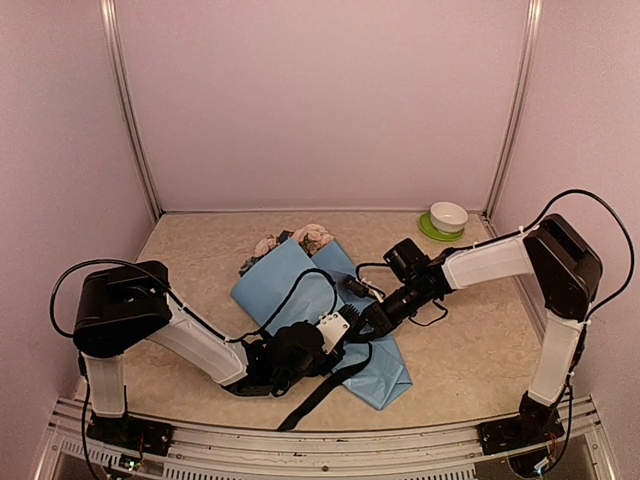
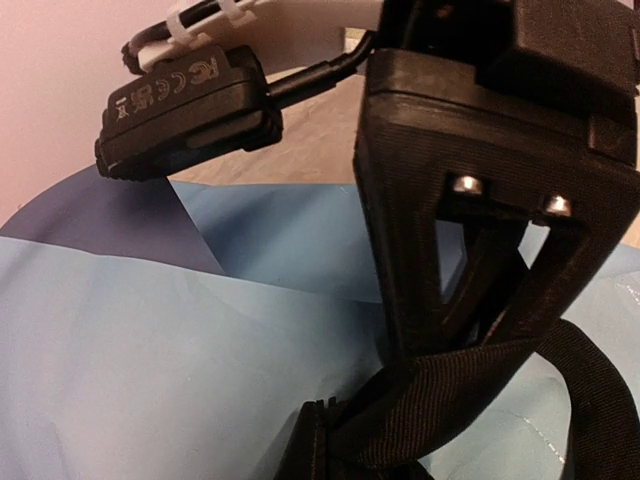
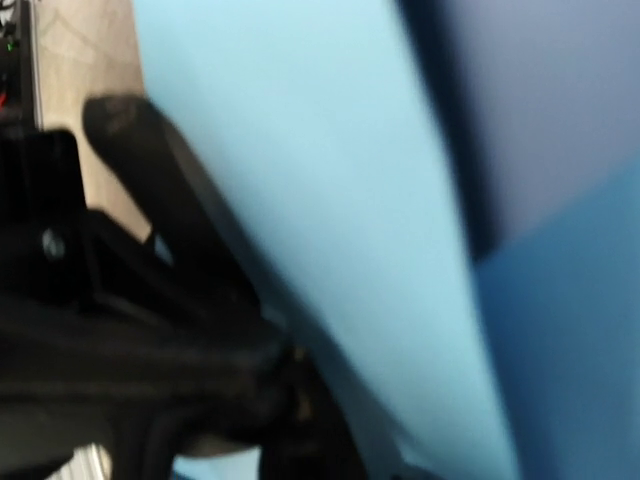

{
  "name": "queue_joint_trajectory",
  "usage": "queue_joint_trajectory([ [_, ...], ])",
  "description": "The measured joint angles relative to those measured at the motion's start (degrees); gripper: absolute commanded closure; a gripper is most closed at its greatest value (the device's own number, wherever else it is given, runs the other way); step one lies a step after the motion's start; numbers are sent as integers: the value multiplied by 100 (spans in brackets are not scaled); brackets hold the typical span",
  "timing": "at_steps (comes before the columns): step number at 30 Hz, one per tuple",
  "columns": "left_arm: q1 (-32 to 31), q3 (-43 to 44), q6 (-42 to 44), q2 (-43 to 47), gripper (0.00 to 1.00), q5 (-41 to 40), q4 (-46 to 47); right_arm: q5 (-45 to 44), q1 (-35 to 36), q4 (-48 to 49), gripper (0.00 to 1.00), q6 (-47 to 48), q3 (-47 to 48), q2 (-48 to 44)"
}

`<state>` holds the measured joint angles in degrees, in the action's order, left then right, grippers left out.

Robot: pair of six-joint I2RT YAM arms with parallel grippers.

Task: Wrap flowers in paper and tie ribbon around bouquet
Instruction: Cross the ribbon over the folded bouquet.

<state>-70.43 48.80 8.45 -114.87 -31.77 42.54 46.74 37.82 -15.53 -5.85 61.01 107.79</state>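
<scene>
**Left claw pinching ribbon over the wrapped paper**

My left claw (image 2: pixel 322 445) is together, clamped on the ribbon (image 2: pixel 470 385) as far as I can judge. The ribbon bunches at its tip and the tail trails toward the near edge. I'd guess it's pinned there so the right side can work a loop.

The right claw (image 1: pixel 376 317) sits tip to tip with it, just to the right. Apart or together, can't tell; its wrist view is blurred.

Both hang over the near-right part of the paper (image 1: pixel 285 285), which is folded round the flowers (image 1: pixel 303 238), blooms poking out the far end.

My left arm lies low, stretched rightward. The right arm reaches in from the right, forearm angled down-left.
</scene>
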Motion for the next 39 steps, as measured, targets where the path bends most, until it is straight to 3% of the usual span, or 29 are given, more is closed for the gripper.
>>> queue_joint_trajectory([
  [7,42,0,-2,2,100,9,52,-50,111,-61,70,0,-155,-151],
  [11,66,0,-2,2,100,26,52,-125,125,-46,81,-11,-232,-153],
  [15,68,0,-4,13,100,31,55,-299,140,-26,100,-61,-234,-151],
  [26,28,-109,-4,127,100,149,57,-1311,66,201,100,-415,46,-240],
  [39,39,186,46,136,100,-83,444,-2557,144,278,100,-841,131,-1014],
])
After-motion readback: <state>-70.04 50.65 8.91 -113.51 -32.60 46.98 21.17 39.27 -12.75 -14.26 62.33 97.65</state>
